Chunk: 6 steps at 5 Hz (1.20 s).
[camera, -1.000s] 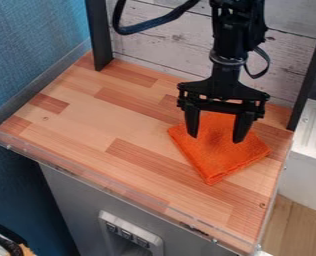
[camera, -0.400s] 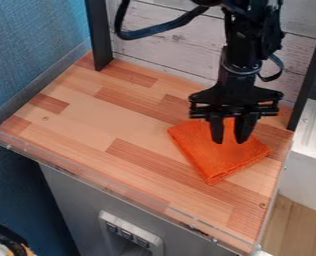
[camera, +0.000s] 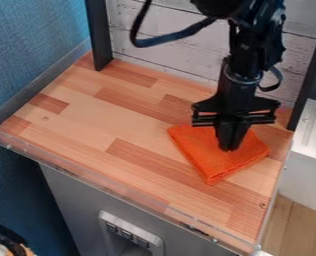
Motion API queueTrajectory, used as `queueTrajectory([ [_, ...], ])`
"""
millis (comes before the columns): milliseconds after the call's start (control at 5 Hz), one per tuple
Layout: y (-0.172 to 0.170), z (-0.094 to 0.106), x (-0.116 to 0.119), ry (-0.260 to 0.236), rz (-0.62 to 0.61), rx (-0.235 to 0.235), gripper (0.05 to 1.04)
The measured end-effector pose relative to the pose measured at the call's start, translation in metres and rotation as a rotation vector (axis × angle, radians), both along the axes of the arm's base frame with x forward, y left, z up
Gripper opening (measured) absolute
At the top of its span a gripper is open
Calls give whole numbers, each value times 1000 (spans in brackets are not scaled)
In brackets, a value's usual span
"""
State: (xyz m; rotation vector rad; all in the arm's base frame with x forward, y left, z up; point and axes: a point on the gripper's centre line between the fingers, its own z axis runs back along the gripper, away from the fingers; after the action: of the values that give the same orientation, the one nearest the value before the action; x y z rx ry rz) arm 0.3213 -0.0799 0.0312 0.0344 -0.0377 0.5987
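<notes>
The black gripper [camera: 229, 148] hangs straight down over the right part of the wooden surface, its fingers shut together. Beneath its fingertips lies an orange folded cloth [camera: 217, 167], flat and set at an angle, with one corner toward the front. The tips overlap the cloth's middle in the view; whether any fabric is pinched between them cannot be told. The gripper hides the cloth's back part.
A wooden tabletop [camera: 107, 125] carries the cloth. Dark upright posts [camera: 99, 35] stand at its back left and right, before a whitish plank wall [camera: 167, 50]. A clear low edging [camera: 120, 195] runs along the front.
The gripper has moved right and slightly down over the cloth, and its fingers have gone from wide apart to together. The cloth's visible outline has stayed in place.
</notes>
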Motion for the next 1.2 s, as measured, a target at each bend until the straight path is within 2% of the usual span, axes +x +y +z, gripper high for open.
queueTrajectory([
  [200, -5, -8, -1, 32, -2, 10, 59],
  [600, -8, -8, -7, 67, -1, -10, 59],
  [1200, 10, -10, -14, 110, 12, -79, 59],
])
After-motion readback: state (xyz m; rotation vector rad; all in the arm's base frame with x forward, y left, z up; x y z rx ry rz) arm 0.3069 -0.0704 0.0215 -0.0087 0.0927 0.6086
